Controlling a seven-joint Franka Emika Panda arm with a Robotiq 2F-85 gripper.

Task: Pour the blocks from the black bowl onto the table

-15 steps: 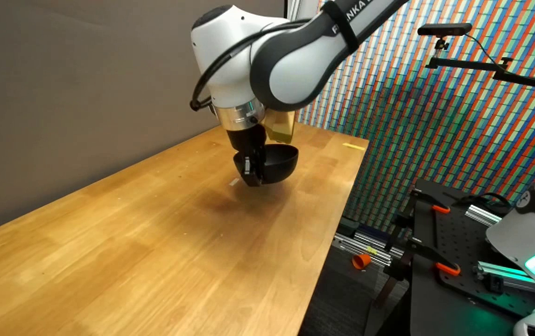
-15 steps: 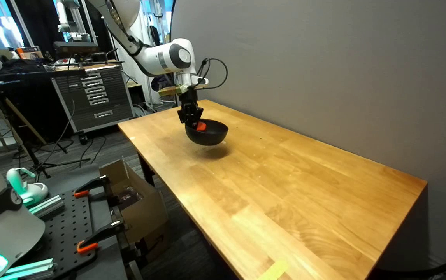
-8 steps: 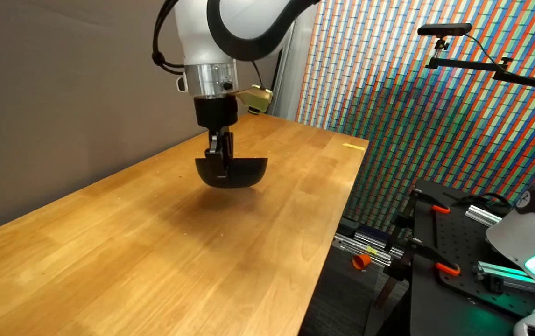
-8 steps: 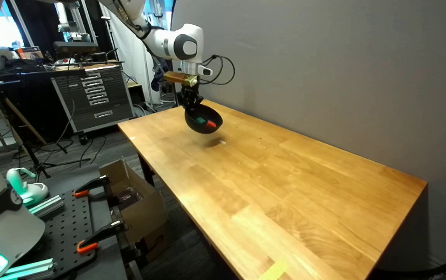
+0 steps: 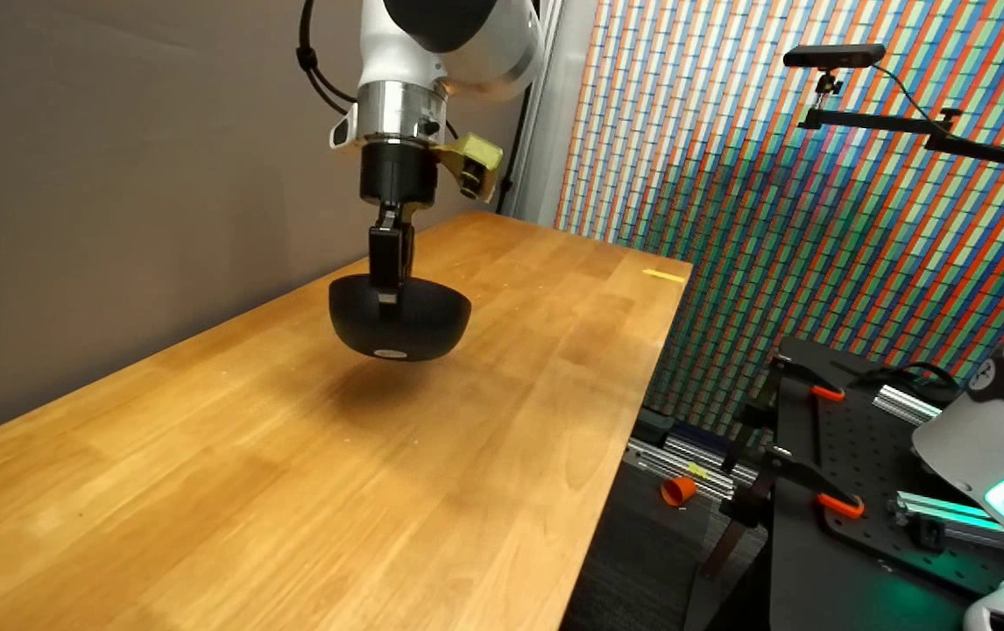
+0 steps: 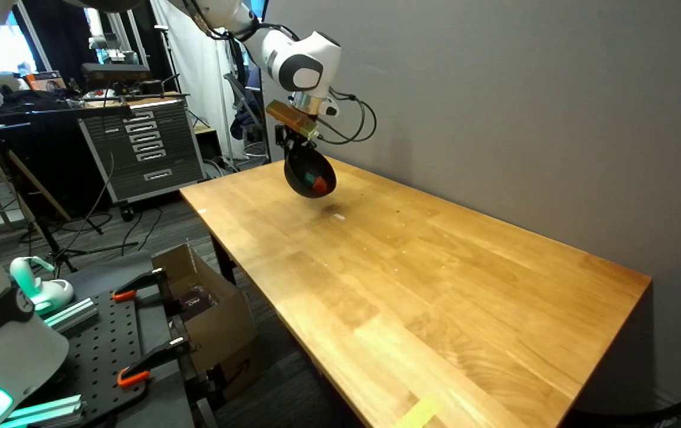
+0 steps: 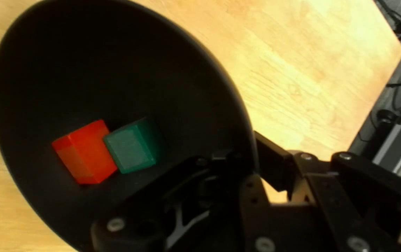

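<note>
Over table (image 6: 435,285): gripper (image 5: 391,287) pinches tilted bowl (image 5: 406,329), red block (image 7: 86,152) & green block (image 7: 130,147) inside; tip low & slow, min. bounce.

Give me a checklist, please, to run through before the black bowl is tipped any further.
1. Pincer shut on the black bowl at its rim: ok.
2. Red block and green block both inside: ok.
3. Bowl raised above the table, not past its edge: ok.
4. Tilt enough to pour: not ok, it seems; tipped, but both blocks lie inside.
5. Grip firm enough: cannot tell.
</note>
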